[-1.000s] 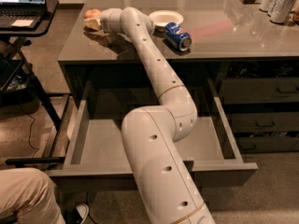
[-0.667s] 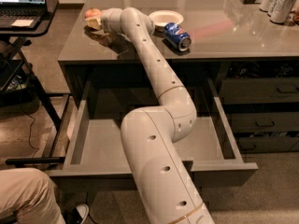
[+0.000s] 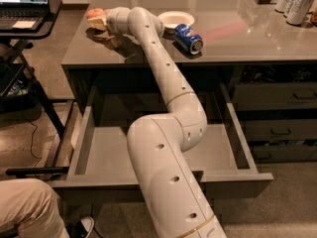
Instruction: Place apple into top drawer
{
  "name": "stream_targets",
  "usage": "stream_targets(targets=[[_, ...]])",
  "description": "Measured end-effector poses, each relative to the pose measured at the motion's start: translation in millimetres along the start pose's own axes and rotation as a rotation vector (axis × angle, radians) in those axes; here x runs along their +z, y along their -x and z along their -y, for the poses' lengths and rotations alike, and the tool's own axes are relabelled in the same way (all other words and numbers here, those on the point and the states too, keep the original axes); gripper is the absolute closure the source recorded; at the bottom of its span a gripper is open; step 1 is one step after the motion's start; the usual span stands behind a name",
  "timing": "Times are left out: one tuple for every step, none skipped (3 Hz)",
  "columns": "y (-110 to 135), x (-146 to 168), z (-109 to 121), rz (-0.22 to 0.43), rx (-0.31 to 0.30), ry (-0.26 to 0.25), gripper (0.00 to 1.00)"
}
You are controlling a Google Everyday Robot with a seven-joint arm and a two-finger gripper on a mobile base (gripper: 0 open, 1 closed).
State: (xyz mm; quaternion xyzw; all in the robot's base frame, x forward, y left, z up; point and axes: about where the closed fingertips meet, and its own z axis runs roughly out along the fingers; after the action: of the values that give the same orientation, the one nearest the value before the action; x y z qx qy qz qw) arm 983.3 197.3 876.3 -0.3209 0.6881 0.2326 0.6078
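The apple (image 3: 95, 14), red-orange with a pale patch, is at the far left of the grey counter (image 3: 247, 38), at the tip of my gripper (image 3: 100, 23). The gripper looks shut on the apple and holds it just above the counter, with a shadow beneath. My white arm reaches from the bottom of the view, over the drawer, to that corner. The top drawer (image 3: 99, 152) is pulled wide open below the counter. Its grey inside shows nothing in it, though my arm hides the middle part.
A blue soda can (image 3: 190, 37) lies on its side next to a white bowl (image 3: 176, 20) on the counter. Several cans (image 3: 296, 1) stand at the far right. Narrower dark drawers (image 3: 277, 98) are at the right. A laptop stand (image 3: 25, 19) and a person's knee (image 3: 25, 207) are at the left.
The gripper with the apple has barely moved; the arm has barely moved either.
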Motion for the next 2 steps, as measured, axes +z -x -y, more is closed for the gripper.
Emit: stream_targets(targets=[[7.8,-1.8,-3.4,0.018,-0.006,0.013,1.00],[10.2,0.8,-15.0,0.031,0.010,0.049,1.00]])
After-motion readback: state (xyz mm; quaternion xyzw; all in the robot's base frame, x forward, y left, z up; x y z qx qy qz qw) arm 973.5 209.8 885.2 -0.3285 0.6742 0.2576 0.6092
